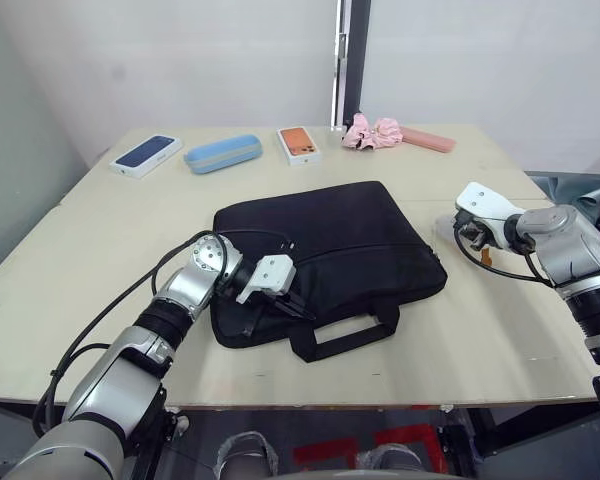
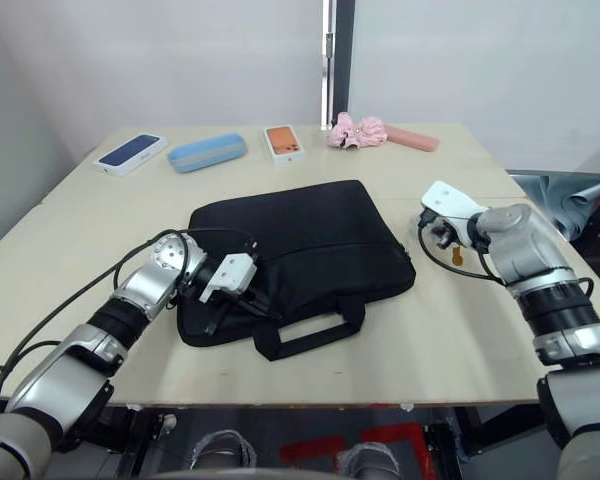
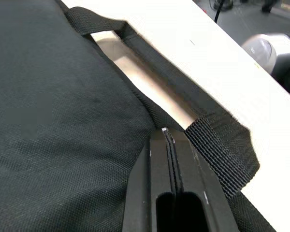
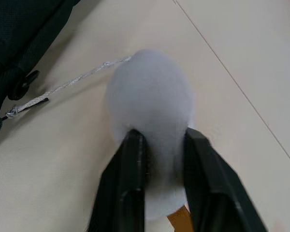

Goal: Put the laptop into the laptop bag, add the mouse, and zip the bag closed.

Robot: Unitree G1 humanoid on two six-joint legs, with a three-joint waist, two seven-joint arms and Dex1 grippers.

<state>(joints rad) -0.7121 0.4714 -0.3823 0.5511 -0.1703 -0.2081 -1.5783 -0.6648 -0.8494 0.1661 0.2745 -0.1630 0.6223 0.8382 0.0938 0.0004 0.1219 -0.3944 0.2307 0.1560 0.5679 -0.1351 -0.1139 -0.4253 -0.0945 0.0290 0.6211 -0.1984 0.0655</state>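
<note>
Down at the near left corner of the laptop bag (image 1: 330, 255), the left gripper (image 1: 292, 297) lies low against the black fabric, its two fingers pressed flat together with no gap between them, their tips just beside the bag's strap handle (image 1: 345, 338). Whether anything thin is pinched between them, I cannot tell. The handle loops out from the bag's near edge onto the table (image 1: 100, 240).

Over on the right, the right gripper (image 4: 159, 145) has its fingers (image 4: 130, 169) opening on either side of the mouse (image 4: 152, 104), a white rounded shape that sits on the tabletop just off the bag's right end. A bit of orange shows under it near the fingers. A thin silvery cord (image 4: 72, 84) runs across the table from beside the mouse toward the bag's corner, where a small black zip pull (image 4: 21, 84) hangs.

The bag itself lies flat in the middle of the table, looking closed. Whether the laptop is inside it I cannot tell.

Along the far edge, well apart from both arms, sit a phone box with a dark blue top (image 1: 145, 154), a light blue oval case (image 1: 223, 153), an orange-topped phone box (image 1: 299, 144), a pink scrunchie (image 1: 373, 131) and a flat pink case (image 1: 427, 140) just beside it.
</note>
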